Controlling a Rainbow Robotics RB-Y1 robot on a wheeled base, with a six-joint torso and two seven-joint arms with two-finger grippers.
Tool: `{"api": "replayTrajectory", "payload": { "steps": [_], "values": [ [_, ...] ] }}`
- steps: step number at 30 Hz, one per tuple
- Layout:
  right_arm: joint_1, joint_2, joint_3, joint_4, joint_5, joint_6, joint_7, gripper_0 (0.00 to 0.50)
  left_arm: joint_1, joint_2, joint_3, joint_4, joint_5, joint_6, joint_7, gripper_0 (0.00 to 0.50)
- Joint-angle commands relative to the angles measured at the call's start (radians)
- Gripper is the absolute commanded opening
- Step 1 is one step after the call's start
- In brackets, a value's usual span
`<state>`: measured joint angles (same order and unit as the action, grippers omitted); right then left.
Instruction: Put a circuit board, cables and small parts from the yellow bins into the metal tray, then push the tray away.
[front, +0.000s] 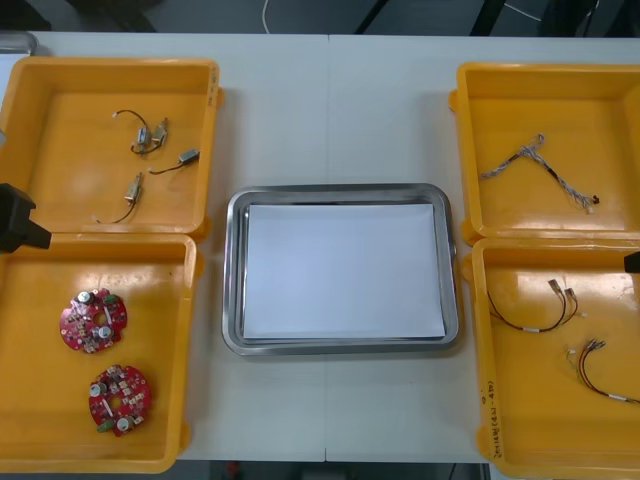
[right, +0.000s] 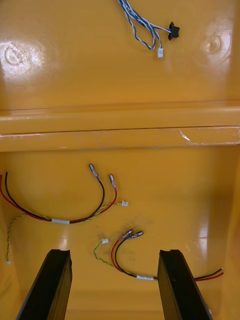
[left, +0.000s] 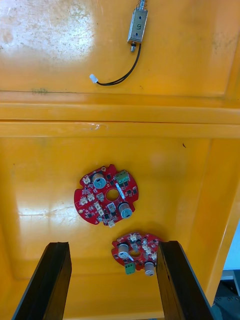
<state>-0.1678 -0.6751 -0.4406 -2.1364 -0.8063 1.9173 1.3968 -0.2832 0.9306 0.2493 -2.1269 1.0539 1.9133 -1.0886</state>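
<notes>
1. The metal tray (front: 340, 192), white inside, is set at the middle of the table (front: 330, 110); nothing is held in it.
2. Counted from the tray, small metal parts (front: 150, 135) with black cables (left: 122, 77) are seen in the 10 o'clock bin (front: 60, 75).
3. Two round red boards are laid apart in the 8 o'clock bin (front: 30, 400): the far circuit board (front: 93, 321) and the near circuit board (front: 118, 397).
4. The left gripper (left: 113, 247) is held over that bin, its fingers spread wide and gripping nothing. The near circuit board is seen just beside one fingertip.
5. A twisted blue and white cable (front: 540, 165) is laid in the 2 o'clock bin (front: 500, 80).
6. Two red and yellow cables (front: 530, 320) are laid in the 4 o'clock bin (front: 490, 400).
7. The right gripper (right: 114, 252) is held above that bin, fingers apart and empty. One of the two cables is seen between the fingertips.
</notes>
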Motion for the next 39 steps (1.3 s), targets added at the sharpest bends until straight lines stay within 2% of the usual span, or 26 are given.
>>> {"api": "replayTrajectory", "payload": {
  "steps": [1,39],
  "values": [
    [0.016,-0.04,0.013,-0.007,-0.007,0.003,0.001,0.5,0.013,0.045,0.028,-0.024,0.008,0.007,-0.116,0.5],
    [0.016,-0.04,0.013,-0.007,-0.007,0.003,0.001,0.5,0.013,0.045,0.028,-0.024,0.008,0.007,-0.116,0.5]
  ]
}}
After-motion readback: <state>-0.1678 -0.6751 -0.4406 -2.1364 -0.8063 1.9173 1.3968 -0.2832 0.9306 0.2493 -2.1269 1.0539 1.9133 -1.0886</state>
